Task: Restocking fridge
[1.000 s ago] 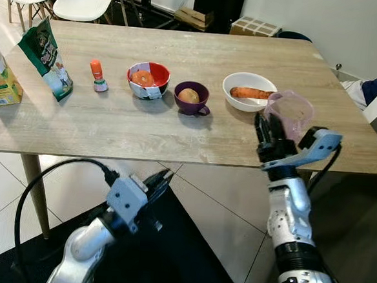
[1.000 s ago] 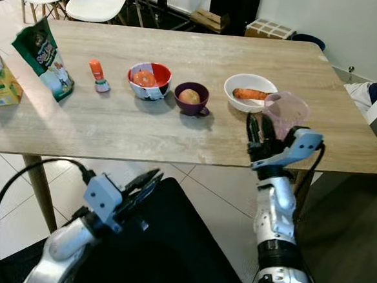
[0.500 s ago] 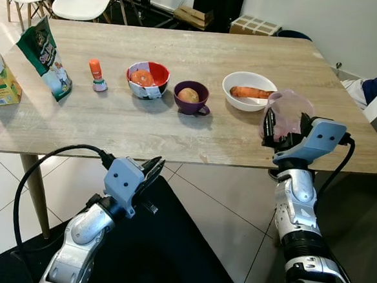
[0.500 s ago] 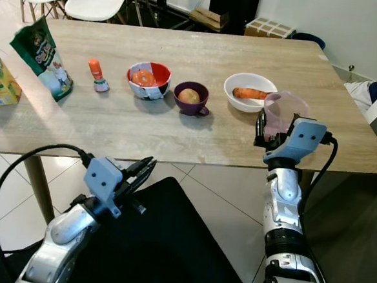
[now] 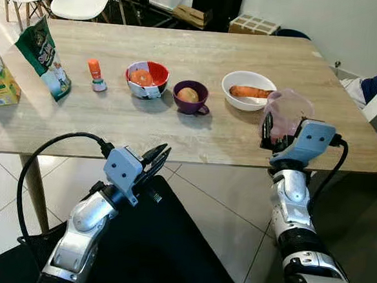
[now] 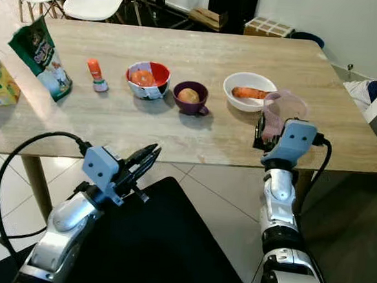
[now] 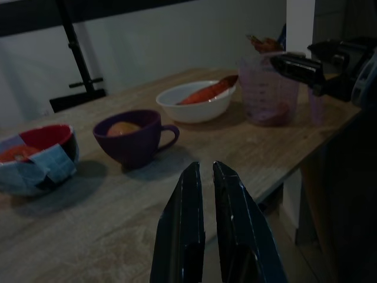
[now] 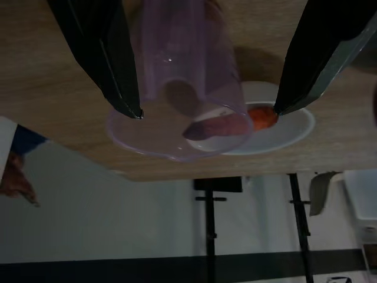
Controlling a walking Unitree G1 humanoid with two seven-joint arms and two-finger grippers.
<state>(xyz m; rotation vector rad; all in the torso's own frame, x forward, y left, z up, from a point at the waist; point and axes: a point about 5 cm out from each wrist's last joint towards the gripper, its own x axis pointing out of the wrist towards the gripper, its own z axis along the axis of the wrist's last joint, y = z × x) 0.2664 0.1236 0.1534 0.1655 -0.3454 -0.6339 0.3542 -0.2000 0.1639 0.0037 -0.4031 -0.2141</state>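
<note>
Two black fingers of your right gripper stand spread wide, one on each side of the pink plastic cup with bare gaps between pad and wall, so nothing is gripped yet. The cup stands upright on the wooden table, right at the fingertips, near the table's front edge; a small reddish piece lies in its bottom. Judge it light, thin-walled and smooth: it will likely flex and could slip or tip if you squeeze near the flared rim. Take it across the lower half of the tapered wall, fingers square to the sides, and close gently.

Just beyond the cup from your gripper sits a glossy white bowl holding a carrot. Further off to the gripper's left are a purple mug with a round yellowish fruit and a red-and-white patterned bowl. Your left gripper is held above table height, just in front of the front edge, fingers nearly together, holding nothing.
</note>
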